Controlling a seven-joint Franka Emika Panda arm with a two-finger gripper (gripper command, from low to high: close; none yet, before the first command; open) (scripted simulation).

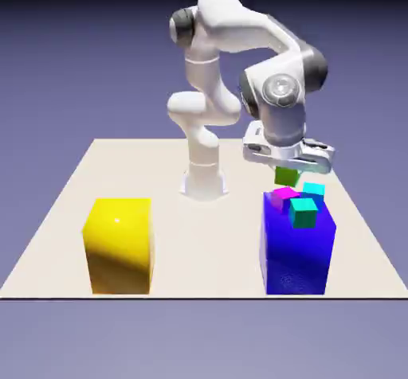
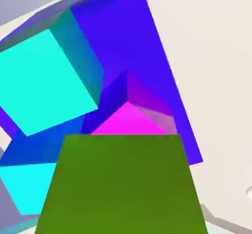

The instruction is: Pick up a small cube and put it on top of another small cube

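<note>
The small lime cube (image 1: pixel 285 177) hangs just under my gripper (image 1: pixel 288 167), which is shut on it. It is a little above a small magenta cube (image 1: pixel 280 197) that rests on the big blue block (image 1: pixel 296 250). In the hand view the lime cube (image 2: pixel 120 184) fills the bottom middle and hides both finger tips. The magenta cube (image 2: pixel 130 120) shows right beyond it, on the blue block (image 2: pixel 133 36). I cannot tell whether the lime cube touches the magenta one.
Two small teal cubes (image 1: pixel 313 189) (image 1: pixel 303 212) also sit on the blue block, close beside the magenta cube; the hand view shows them as teal cubes (image 2: pixel 44 85) (image 2: pixel 24 186). A big yellow block (image 1: pixel 118 244) stands at the exterior view's left.
</note>
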